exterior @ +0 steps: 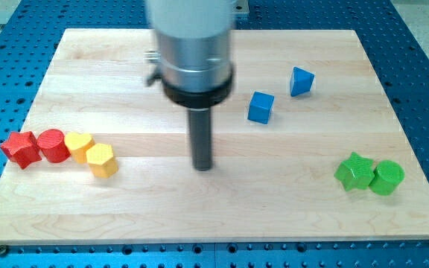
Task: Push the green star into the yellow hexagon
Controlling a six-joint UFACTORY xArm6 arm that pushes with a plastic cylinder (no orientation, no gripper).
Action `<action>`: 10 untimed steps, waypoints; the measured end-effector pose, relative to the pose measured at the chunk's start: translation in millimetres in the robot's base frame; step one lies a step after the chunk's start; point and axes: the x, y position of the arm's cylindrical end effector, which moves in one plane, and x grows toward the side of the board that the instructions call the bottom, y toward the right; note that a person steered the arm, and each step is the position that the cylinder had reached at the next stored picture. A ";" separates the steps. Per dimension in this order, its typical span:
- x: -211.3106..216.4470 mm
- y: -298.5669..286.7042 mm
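The green star (354, 172) lies near the view's right edge of the wooden board (274, 208), touching a green cylinder (386, 177) on its right. The yellow hexagon (101, 159) lies at the view's left, touching a second yellow block (79, 145). My tip (202, 167) stands on the board near the middle, well apart from all blocks, about halfway between the yellow hexagon and the green star.
A red cylinder (51, 144) and a red star (20, 148) continue the row left of the yellow blocks. Two blue blocks (261, 106) (301, 81) lie right of the rod towards the view's top. A blue perforated table (423, 59) surrounds the board.
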 end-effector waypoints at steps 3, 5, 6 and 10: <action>-3.2 33.7; 12.1 52.4; 14.2 52.4; -14.4 49.1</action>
